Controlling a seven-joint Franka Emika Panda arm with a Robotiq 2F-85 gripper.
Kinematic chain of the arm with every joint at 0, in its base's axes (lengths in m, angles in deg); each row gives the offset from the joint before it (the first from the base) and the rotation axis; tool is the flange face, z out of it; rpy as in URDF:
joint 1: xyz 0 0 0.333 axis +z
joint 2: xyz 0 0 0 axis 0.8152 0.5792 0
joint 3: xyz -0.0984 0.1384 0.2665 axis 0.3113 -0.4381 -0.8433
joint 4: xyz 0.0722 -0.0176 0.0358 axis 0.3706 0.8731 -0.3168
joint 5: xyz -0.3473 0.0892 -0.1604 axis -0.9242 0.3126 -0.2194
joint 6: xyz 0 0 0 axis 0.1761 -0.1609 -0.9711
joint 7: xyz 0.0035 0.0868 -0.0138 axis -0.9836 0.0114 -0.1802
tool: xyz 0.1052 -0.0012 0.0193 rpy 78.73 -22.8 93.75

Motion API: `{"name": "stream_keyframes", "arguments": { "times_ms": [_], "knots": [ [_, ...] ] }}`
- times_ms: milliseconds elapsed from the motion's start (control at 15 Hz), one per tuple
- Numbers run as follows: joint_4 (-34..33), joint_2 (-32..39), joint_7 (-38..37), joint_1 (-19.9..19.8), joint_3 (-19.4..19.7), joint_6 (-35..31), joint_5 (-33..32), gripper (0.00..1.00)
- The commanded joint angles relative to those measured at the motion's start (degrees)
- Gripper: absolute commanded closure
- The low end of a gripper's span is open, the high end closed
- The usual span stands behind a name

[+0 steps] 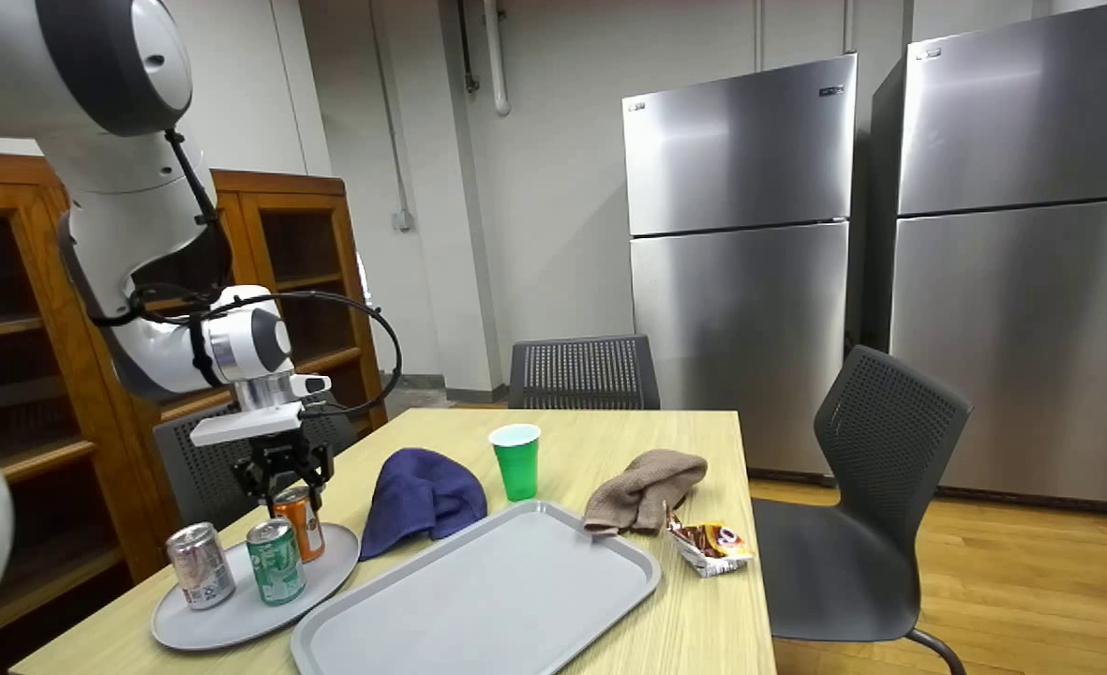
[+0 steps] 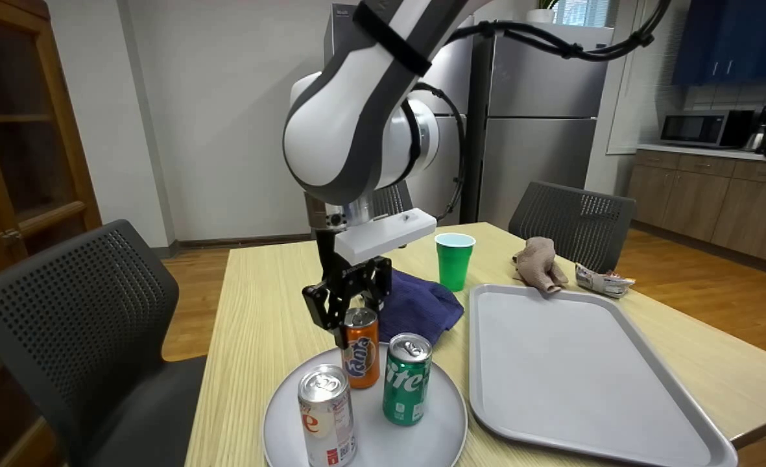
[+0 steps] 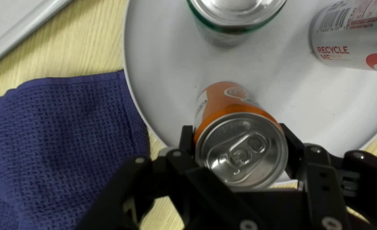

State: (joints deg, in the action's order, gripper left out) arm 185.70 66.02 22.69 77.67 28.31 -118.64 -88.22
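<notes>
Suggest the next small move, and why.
Probably lift the orange can gently: the wrist view shows fingers flanking the can closely, but a firm hold isn't certain, and the can stands upright on the plate.

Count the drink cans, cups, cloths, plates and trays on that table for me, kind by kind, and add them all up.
Cans: 3 (orange can, green can, silver can)
Cups: 1 (green cup)
Cloths: 2 (blue cloth, brown cloth)
Plates: 1 (grey plate)
Trays: 1 (grey tray)
Total: 8
</notes>
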Motion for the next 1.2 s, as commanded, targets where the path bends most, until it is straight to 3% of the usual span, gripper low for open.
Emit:
{"name": "stream_keyframes", "arguments": {
  "times_ms": [0,1133],
  "knots": [
    [-1.47,-1.07,0.28,-0.09,-0.08,1.01,-0.47,0.61],
    [0.21,-7.28,-6.61,-1.85,4.95,-1.29,-1.04,0.61]
  ]
}}
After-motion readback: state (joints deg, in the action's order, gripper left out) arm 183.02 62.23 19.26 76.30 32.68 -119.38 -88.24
